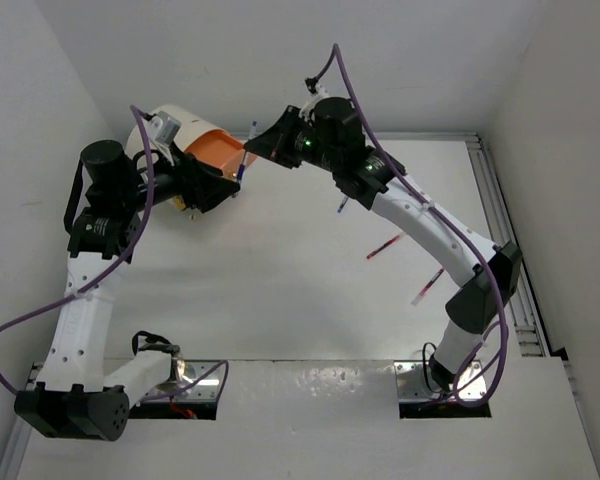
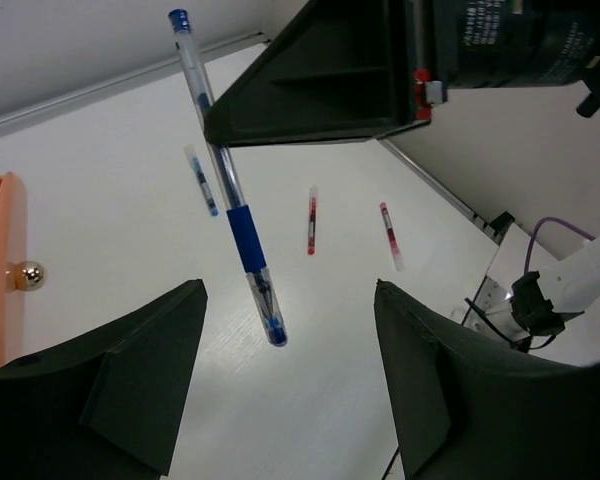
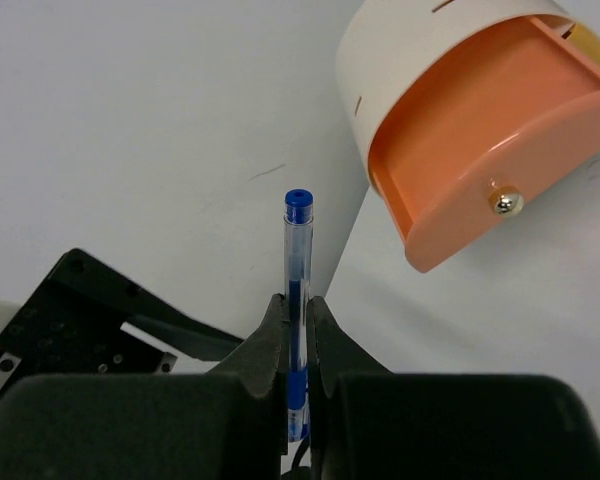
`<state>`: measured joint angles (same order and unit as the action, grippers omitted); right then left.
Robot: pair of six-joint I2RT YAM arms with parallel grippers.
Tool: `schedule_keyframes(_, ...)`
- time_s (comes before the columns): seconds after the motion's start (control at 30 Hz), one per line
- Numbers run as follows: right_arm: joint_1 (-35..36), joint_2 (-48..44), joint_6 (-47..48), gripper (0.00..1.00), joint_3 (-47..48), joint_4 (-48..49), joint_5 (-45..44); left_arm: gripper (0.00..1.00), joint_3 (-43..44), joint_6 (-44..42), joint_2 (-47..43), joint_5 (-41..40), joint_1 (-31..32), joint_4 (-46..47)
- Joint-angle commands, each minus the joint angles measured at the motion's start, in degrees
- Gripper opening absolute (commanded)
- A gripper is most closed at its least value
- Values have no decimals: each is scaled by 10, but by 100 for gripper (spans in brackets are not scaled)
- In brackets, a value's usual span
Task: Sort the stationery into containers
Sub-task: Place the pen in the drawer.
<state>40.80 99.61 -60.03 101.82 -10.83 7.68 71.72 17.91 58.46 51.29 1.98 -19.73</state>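
The right arm [image 1: 430, 230] rises from its base at the near edge, bends at the elbow out by the side rail, and reaches back across the counter [image 1: 280, 270] toward the far left corner. The right fingers [image 3: 260, 350] are pinched tight on a blue pen [image 3: 298, 240], gripping it high on the barrel so the blue end plug sticks up past them. From the left wrist view the pen hangs tilted in the air, writing tip down, clear of the counter. It sits just beside the open orange drawer [image 3: 480, 130] of the cream-white container [image 3: 420, 60] (the drawer has a small metal knob [image 3: 505, 202] on its front); I cannot tell whether it touches the drawer.

The left arm [image 1: 80, 300] stands up along the left wall and folds over toward the same container. The left fingers [image 2: 145, 370] are spread wide around the lower end of the hanging pen, closing on it.

Further out on the counter lie a loose blue pen [image 2: 201, 180], a red pen [image 2: 311, 222] and a second red pen [image 2: 390, 235], all flat and well apart from the container.
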Motion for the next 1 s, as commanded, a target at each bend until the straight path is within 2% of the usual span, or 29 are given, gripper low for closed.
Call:
schedule_keyframes(0.0, 10, 0, -7, 0, 42, 30, 0, 74, 10, 0, 10, -29, 7, 7)
schedule_keyframes(0.27, 25, 7, -10, 0, 55, 24, 5, 67, 17, -24, 33, -84, 10, -18)
schedule_keyframes(0.37, 26, 11, -11, 0, 55, 24, 6, 51, 18, -30, 34, -85, 14, -23)
schedule_keyframes(0.4, 26, 12, -11, 0, 56, 25, 5, 34, 19, -31, 35, -85, 13, -24)
schedule_keyframes(0.47, 26, 15, -9, 0, 55, 26, 6, 16, 21, -33, 34, -84, 13, -25)
schedule_keyframes(0.53, 28, 15, -6, 0, 52, 22, 5, 9, 25, -38, 32, -82, 14, -27)
schedule_keyframes(0.57, 28, 14, -4, 2, 45, 21, 6, 3, 25, -39, 32, -83, 13, -27)
schedule_keyframes(0.6, 26, 12, 5, 24, 41, 21, 5, 2, 26, -41, 30, -85, 13, -28)
schedule_keyframes(0.7, 3, -3, 18, 56, 21, 14, 0, 0, 45, -81, 35, -113, 9, -67)
schedule_keyframes(0.77, -18, -27, 31, 58, -17, 6, 5, 0, 89, -118, 64, -142, 0, -105)
schedule_keyframes(0.8, -38, -38, 46, 58, -39, 2, 4, 0, 115, -143, 81, -157, -6, -155)
schedule_keyframes(0.87, -58, -77, 81, 57, -118, -9, 1, 0, 183, -211, 139, -208, -17, -201)
schedule_keyframes(0.9, -74, -92, 94, 56, -147, -10, 1, 0, 211, -260, 161, -224, -19, -254)
schedule_keyframes(0.97, -93, -115, 126, 54, -226, -16, 1, 0, 269, -290, 219, -272, -19, -288)
